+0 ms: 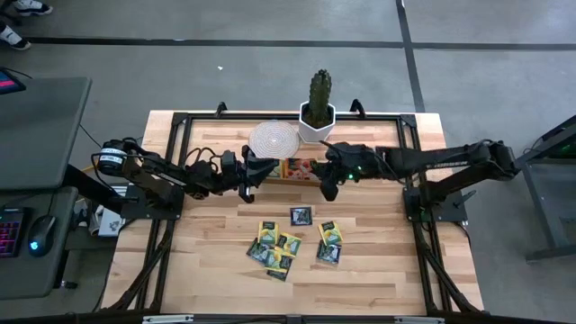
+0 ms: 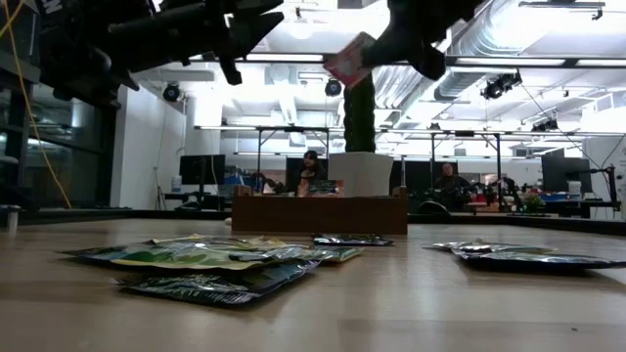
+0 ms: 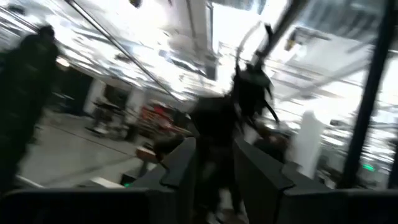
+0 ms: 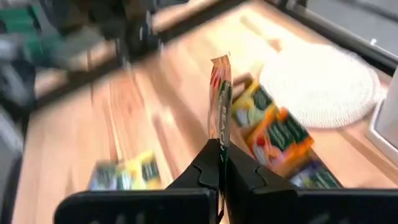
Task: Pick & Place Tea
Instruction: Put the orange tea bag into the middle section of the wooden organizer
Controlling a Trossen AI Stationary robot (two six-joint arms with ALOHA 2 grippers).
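light: bright, even overhead; ceiling strips glare in low view
shadows: soft, faint on table [image 1: 216, 270]
blur: both wrist views motion-smeared
focus: low view foreground soft

On the pale blond striped wooden table [image 1: 216, 261], the tea packets [image 1: 277, 249] at six o'clock show yellow and dark faces — one [image 1: 301, 215] near centre is blue-black. The packet [image 4: 220, 102] pinched edge-on in the black right gripper [image 4: 221, 163] is orange-red. At twelve o'clock, a dark green cactus [image 1: 319, 93] in a white pot [image 1: 316, 125]; beside it, a cream woven mat [image 1: 273, 139] — ringed. The brown tray [image 2: 318, 212] holds orange and yellow packets.
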